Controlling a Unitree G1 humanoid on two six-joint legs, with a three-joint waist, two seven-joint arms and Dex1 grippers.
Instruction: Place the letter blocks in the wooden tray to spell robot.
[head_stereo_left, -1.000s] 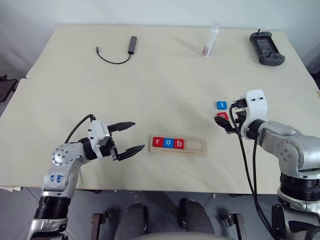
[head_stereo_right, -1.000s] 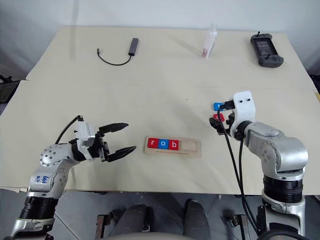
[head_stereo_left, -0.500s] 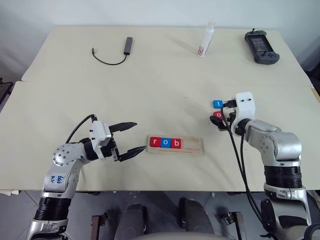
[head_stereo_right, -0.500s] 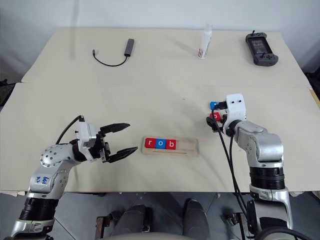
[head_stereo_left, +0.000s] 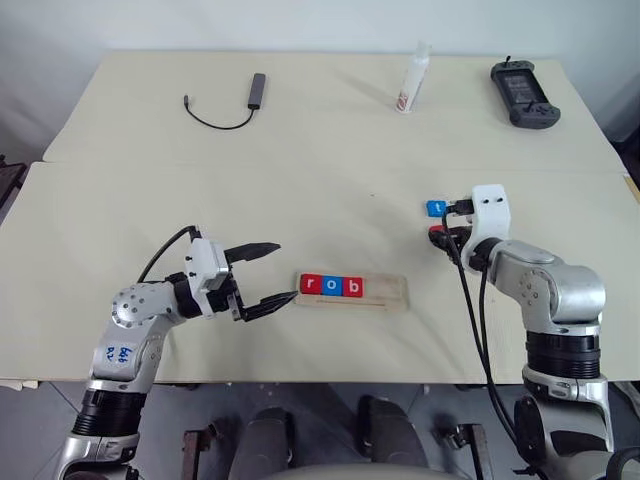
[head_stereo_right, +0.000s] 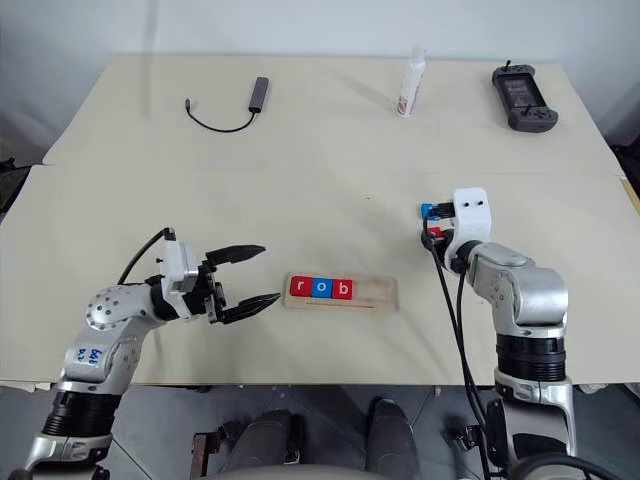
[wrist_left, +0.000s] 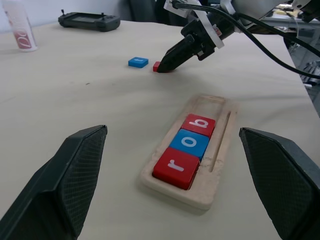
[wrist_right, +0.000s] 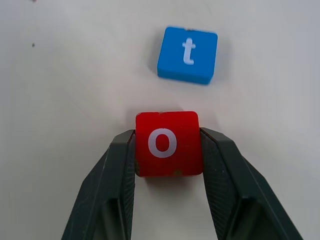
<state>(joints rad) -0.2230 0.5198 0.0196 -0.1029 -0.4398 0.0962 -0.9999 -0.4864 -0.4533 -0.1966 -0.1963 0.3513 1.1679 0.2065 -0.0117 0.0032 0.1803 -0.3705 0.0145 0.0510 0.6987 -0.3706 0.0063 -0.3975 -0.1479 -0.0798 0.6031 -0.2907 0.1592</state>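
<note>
Surface: a pale cream surface (head_stereo_left: 330, 180) is carrying everything in the scene.

Wooden tray: the wooden tray (head_stereo_left: 393, 293) is lying near the front edge of the surface, between the two arms, long side running left to right.

Blocks in tray: a red r block (head_stereo_left: 311, 285), a blue o block (head_stereo_left: 331, 286) and a red b block (head_stereo_left: 351, 287) are sitting side by side, touching, in the left part of the tray; the right part of the tray is showing bare wood.

Loose blocks: a red o block (wrist_right: 168, 143) and a blue t block (wrist_right: 188, 54) are lying on the surface to the right of the tray and farther back; the t block is just beyond the o block, with a small gap between them.

Right end effector: the right end effector (wrist_right: 168, 145) is pointing down at the surface, with one black finger pressing each side of the red o block, so it is clamped on that block, which is resting on the surface.

Left end effector: the left end effector (head_stereo_left: 263, 277) is hovering just left of the tray, pointing toward it, with its two black fingers spread wide apart and nothing between them.

Far edge, left: a dark adapter with a black cable (head_stereo_left: 248, 96) is lying there.

Far edge, middle: a small white bottle (head_stereo_left: 411, 80) is standing there.

Far edge, right: a black handheld controller (head_stereo_left: 524, 92) is lying there.
</note>
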